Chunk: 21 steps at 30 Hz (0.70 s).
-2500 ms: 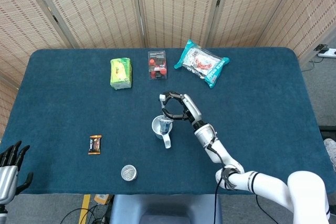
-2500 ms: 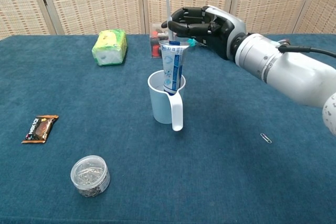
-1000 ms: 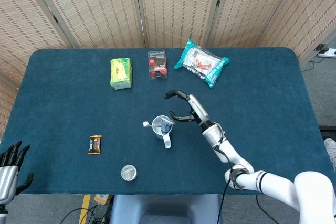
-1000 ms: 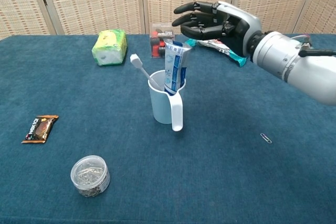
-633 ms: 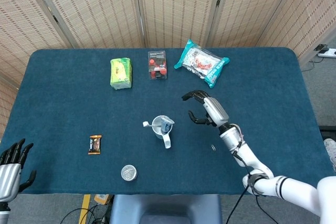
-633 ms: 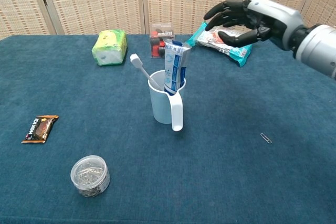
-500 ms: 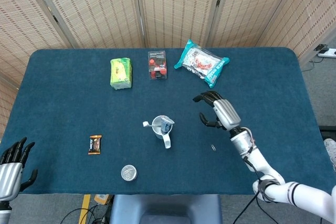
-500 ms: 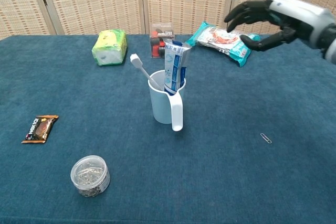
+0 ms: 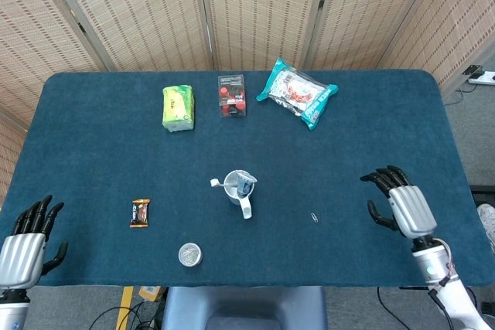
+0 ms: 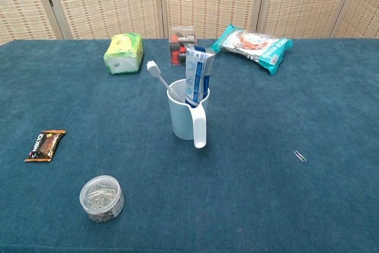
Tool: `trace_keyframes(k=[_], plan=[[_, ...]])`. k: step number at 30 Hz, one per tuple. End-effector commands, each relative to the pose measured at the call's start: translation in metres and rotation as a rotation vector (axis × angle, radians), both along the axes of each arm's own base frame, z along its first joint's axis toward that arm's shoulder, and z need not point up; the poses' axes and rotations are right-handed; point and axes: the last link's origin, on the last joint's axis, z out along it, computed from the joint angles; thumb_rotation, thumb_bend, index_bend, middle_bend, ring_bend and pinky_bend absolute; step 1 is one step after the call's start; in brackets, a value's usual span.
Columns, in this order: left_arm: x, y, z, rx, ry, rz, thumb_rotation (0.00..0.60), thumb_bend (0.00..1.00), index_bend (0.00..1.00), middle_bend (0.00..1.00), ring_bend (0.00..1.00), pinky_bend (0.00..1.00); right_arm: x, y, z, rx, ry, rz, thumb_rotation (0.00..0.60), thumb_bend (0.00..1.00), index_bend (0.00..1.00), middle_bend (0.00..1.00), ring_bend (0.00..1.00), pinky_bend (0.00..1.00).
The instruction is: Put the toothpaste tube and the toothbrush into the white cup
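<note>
So the toothpaste tube (image 10: 196,76) and toothbrush (image 10: 163,81) sit in the white cup (image 10: 187,117) mid-frame; left hand (image 9: 25,246) and right hand (image 9: 400,205) hover at the bottom corners, fingers spread, empty.

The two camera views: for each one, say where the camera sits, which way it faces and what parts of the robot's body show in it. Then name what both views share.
Head view: sits high, looking steeply down on the whole blue table; the left hand and right hand show at the near corners, both holding nothing.
Chest view: sits low at the near edge, looking across the table toward the screens; no part of the robot shows.
Shared: white cup holding toothbrush and toothpaste tube, green packet, snack bar, round tub.
</note>
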Motion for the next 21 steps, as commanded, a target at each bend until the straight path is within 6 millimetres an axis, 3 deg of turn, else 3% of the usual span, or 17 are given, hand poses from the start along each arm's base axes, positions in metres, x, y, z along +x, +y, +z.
trace_keyframes(k=[1, 11, 21], plan=[[0.005, 0.001, -0.002, 0.013, -0.011, -0.012, 0.6, 0.44, 0.13, 0.02, 0.03, 0.14, -0.012, 0.025, 0.011, -0.038, 0.025, -0.032, 0.6, 0.43, 0.27, 0.29, 0.17, 0.14], [0.009, 0.006, -0.009, 0.039, -0.024, -0.017, 0.6, 0.44, 0.13, 0.02, 0.03, 0.14, -0.03, 0.057, 0.027, -0.11, -0.005, -0.103, 0.6, 0.43, 0.27, 0.28, 0.17, 0.14], [0.014, 0.014, -0.015, 0.054, -0.02, -0.036, 0.6, 0.44, 0.13, 0.02, 0.03, 0.14, -0.037, 0.066, 0.03, -0.116, -0.003, -0.13, 0.6, 0.43, 0.27, 0.28, 0.16, 0.14]])
